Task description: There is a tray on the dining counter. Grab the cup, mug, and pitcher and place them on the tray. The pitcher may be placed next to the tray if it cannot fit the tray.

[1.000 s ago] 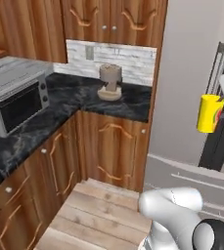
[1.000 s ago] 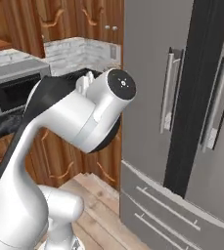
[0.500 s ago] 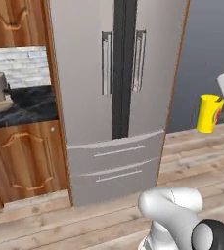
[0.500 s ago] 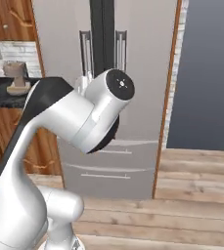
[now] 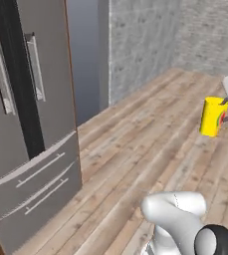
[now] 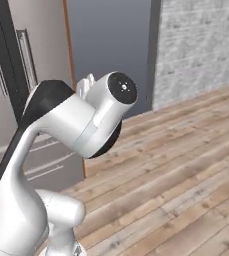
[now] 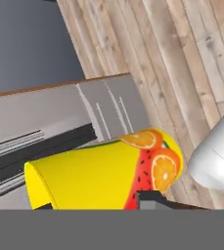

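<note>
The yellow cup [image 5: 213, 115], printed with orange and watermelon slices, hangs in the air over the wooden floor at the right of the left base view. My gripper [image 5: 226, 115] is shut on it from the right edge of that view. In the hand view the cup [image 7: 103, 176] lies sideways across the bottom, and a dark fingertip [image 7: 150, 198] presses on its fruit-printed end. The tray, mug, pitcher and dining counter are out of view.
A tall steel fridge [image 5: 26, 124] with a bottom drawer stands on the left, also seen in the right base view [image 6: 16, 75]. A grey brick wall [image 5: 185, 35] runs behind the plank floor [image 5: 135, 149]. My arm's white elbow [image 6: 101, 115] bulks in the foreground.
The whole picture has swung: the base turned away from the counter corner with the toaster oven, past the fridge, toward floor and brick wall. The cup stays in my gripper.
</note>
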You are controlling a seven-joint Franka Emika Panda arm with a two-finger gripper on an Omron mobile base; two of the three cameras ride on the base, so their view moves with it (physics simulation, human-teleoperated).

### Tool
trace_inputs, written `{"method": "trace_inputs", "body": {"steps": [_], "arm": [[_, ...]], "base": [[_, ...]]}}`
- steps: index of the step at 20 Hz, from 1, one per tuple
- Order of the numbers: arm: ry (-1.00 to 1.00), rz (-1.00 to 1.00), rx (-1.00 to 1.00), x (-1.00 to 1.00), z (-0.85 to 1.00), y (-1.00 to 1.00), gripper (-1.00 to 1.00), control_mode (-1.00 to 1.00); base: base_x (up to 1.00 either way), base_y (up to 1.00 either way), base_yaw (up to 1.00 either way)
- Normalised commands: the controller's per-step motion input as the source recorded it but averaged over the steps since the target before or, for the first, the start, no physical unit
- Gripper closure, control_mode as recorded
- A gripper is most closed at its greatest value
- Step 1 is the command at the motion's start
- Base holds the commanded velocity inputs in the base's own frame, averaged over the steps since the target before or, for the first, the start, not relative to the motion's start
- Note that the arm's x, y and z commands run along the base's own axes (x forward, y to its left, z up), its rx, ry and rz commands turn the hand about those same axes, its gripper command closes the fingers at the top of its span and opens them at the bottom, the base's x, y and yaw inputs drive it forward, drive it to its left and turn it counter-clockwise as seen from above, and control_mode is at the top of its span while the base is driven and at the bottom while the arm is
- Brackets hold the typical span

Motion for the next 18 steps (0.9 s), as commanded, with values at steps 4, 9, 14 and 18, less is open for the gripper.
{"method": "trace_inputs", "body": {"steps": [4,9,14,18], "arm": [[0.0,0.0,0.0,0.0,0.0,0.0,1.0,1.0],[0.0,0.0,0.0,0.0,0.0,0.0,1.0,1.0],[0.0,0.0,0.0,0.0,0.0,0.0,1.0,1.0],[0.0,0.0,0.0,0.0,0.0,0.0,1.0,1.0]], "base": [[-0.23,0.51,-0.89],[-0.1,0.66,-0.82],[0.0,0.79,-0.74],[0.0,0.74,-0.72]]}}
